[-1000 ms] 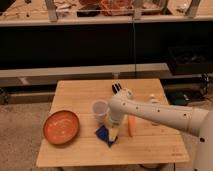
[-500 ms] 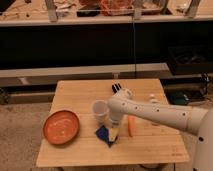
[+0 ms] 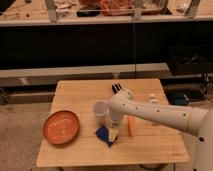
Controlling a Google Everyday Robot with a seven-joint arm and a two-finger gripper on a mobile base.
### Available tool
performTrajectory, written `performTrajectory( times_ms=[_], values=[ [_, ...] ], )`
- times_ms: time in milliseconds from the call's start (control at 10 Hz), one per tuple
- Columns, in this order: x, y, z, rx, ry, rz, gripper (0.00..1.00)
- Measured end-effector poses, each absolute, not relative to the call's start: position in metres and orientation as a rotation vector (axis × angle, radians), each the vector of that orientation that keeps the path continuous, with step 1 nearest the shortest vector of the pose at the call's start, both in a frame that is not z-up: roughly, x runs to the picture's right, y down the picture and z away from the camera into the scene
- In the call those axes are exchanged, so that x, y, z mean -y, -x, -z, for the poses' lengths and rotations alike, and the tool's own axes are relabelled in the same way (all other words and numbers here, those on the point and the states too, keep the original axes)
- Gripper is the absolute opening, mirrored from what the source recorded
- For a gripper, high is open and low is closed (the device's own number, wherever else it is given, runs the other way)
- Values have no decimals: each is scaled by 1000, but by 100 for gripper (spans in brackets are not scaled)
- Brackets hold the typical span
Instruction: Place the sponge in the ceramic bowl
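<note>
The sponge [image 3: 106, 135], a small dark-blue block, lies on the wooden table [image 3: 75, 95] near its front middle. My gripper [image 3: 114, 131] reaches down from the white arm and sits right at the sponge's right side. The ceramic bowl [image 3: 61, 127], wide, shallow and orange-brown, rests at the table's front left, well apart from the sponge.
A small translucent white cup [image 3: 100, 111] stands just behind the sponge, beside the arm. A slim orange stick [image 3: 131, 126] lies right of the gripper. A dark object [image 3: 116, 88] sits further back. Shelving and a low ledge run behind the table.
</note>
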State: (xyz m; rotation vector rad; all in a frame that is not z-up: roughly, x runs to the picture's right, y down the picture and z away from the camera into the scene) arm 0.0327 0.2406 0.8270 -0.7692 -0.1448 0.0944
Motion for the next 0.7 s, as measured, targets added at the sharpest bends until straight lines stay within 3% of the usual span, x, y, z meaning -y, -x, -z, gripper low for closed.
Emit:
performTrajectory(
  times_ms=[700],
  values=[
    [-261,0,-802,181,724,-109,80]
  ],
)
